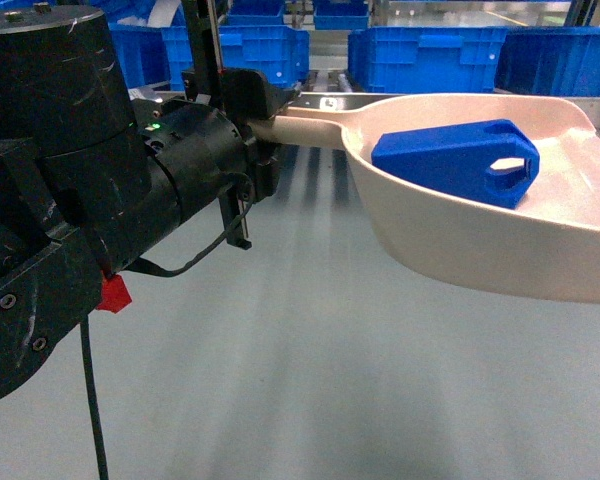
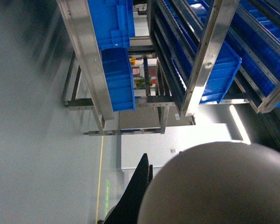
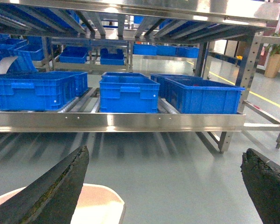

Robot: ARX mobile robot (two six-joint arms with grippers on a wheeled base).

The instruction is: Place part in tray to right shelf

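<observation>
The beige tray [image 1: 500, 240] hangs in the air across the right of the head view, its long handle [image 1: 305, 128] pointing left. My left gripper [image 1: 268, 128] is shut on that handle. The blue part [image 1: 455, 158] lies inside the tray, one angular slot showing. In the left wrist view the tray [image 2: 214, 186] fills the lower right and hides all but one black finger [image 2: 135, 198]. My right gripper [image 3: 163, 186] stands open above the floor with nothing between its fingers, and a corner of the tray [image 3: 95, 205] shows by its left finger. The right shelf's steel front rail [image 3: 116, 121] runs ahead of it.
Several large blue crates [image 3: 128, 93] sit on the shelf's roller lanes, with more crates [image 1: 420, 55] along the back of the head view. A shelf leg [image 3: 226, 140] stands at the right. Grey floor [image 1: 310, 380] lies below the tray. Steel rack posts [image 2: 203, 60] cross the left wrist view.
</observation>
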